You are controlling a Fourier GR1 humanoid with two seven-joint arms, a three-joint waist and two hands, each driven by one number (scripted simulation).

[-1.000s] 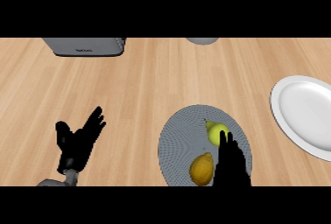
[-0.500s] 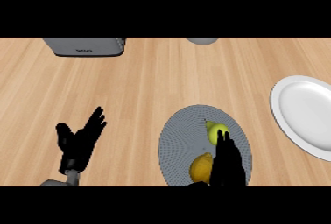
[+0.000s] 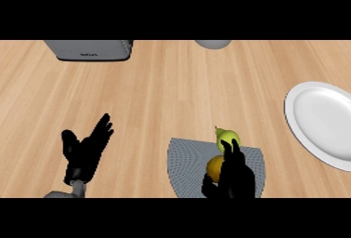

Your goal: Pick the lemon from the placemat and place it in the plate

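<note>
Two fruits lie on the grey placemat (image 3: 185, 162) in front of me. The nearer one is the lemon (image 3: 214, 167), a yellow-orange round shape at the middle of the mat; just beyond it, toward the far edge of the mat, sits a green pear (image 3: 226, 137) with its stem pointing away from me. The two fruits look close enough to touch, though I cannot tell whether they do.

My right hand (image 3: 235, 174) comes up from the lower edge over the mat, covering the lemon's right side. Its fingers point away from me, their tips reaching the near side of the pear, and the thumb shows to the left below the lemon. I cannot tell whether the hand has closed on the lemon or only lies over it.

The white plate (image 3: 322, 123) stands at the right edge of the wooden counter (image 3: 165, 93), well apart from the mat, with nothing in it. My left hand (image 3: 86, 153) rests open at the lower left, fingers spread. At the far edge I see a grey appliance (image 3: 89, 49) and part of a grey round object (image 3: 214, 43)
</note>
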